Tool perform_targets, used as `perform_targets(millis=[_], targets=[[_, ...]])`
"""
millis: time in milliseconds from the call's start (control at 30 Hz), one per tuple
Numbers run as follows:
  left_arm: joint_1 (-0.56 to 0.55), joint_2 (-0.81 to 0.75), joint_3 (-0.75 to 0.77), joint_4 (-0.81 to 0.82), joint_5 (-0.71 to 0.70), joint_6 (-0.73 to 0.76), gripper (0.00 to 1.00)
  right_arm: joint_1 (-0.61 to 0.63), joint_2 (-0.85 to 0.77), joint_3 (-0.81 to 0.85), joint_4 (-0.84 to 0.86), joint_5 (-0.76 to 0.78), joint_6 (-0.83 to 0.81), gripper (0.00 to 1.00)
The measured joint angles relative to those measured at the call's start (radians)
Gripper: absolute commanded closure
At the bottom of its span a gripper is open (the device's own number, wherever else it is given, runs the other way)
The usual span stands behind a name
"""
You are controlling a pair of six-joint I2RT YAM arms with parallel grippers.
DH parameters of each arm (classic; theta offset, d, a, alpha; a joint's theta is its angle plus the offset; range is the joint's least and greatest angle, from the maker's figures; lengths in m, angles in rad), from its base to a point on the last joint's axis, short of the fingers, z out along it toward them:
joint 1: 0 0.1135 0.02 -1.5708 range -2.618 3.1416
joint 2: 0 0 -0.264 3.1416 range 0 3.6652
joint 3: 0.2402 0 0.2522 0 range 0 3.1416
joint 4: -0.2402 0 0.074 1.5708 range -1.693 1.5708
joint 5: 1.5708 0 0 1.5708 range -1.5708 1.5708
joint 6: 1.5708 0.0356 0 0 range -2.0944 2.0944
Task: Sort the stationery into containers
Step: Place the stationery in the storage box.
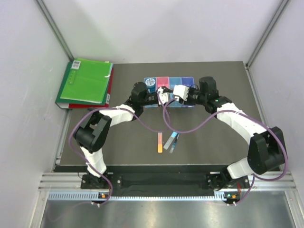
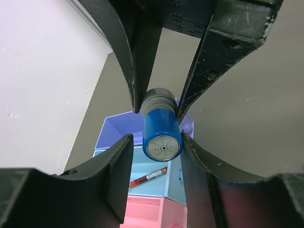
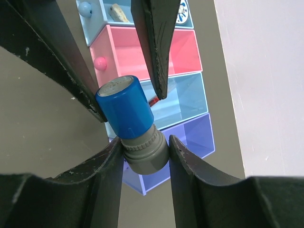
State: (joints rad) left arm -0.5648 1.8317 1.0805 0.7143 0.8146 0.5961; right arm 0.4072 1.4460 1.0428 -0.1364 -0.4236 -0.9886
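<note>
A small blue-capped piece (image 3: pixel 126 111) with a grey ribbed end hangs above the containers (image 1: pixel 187 81). My right gripper (image 3: pixel 145 141) is shut on its grey end. My left gripper (image 2: pixel 156 137) stands open around the blue cap (image 2: pixel 161 130); one finger touches it and a gap shows at the other. Below lie the purple bin (image 2: pixel 118 128), a light blue bin (image 2: pixel 142 164) holding a red pen (image 2: pixel 147 178), and the pink bin (image 2: pixel 147 213). The tape roll (image 3: pixel 183 12) sits in the end light blue bin.
An orange-pink stick (image 1: pixel 160 141), a grey stick (image 1: pixel 169 141) and a thin blue pen (image 1: pixel 175 141) lie on the dark table, nearer the arm bases. A big green folder (image 1: pixel 85 80) rests at the back left. Walls close in both sides.
</note>
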Motion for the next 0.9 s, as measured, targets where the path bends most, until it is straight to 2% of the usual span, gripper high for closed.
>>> perform_targets(millis=[200,367,567,667,700,767,800,900], targets=[[0.000,0.002,0.000,0.001,0.003,0.000,0.58,0.005,-0.002,-0.002,0.010,0.009,-0.005,0.96],[0.000,0.002,0.000,0.001,0.004,0.000,0.68,0.008,-0.002,-0.006,0.027,0.016,-0.005,0.93],[0.000,0.002,0.000,0.000,0.004,0.000,0.74,0.010,-0.002,-0.015,0.041,0.021,-0.005,0.93],[0.000,0.002,0.000,0.000,0.004,0.000,0.79,0.010,-0.002,-0.015,0.043,0.022,-0.005,0.79],[0.000,0.002,0.000,0.000,0.004,0.000,0.80,0.011,-0.002,-0.015,0.043,0.023,-0.005,0.66],[0.000,0.002,0.000,0.000,0.004,0.000,0.82,0.012,-0.002,-0.015,0.043,0.024,-0.006,0.53],[0.000,0.002,0.000,0.000,0.004,0.000,0.83,0.012,-0.002,-0.015,0.043,0.026,-0.006,0.39],[0.000,0.002,0.000,0.000,0.003,0.001,0.86,0.020,-0.002,-0.015,0.040,0.026,-0.011,0.16]])
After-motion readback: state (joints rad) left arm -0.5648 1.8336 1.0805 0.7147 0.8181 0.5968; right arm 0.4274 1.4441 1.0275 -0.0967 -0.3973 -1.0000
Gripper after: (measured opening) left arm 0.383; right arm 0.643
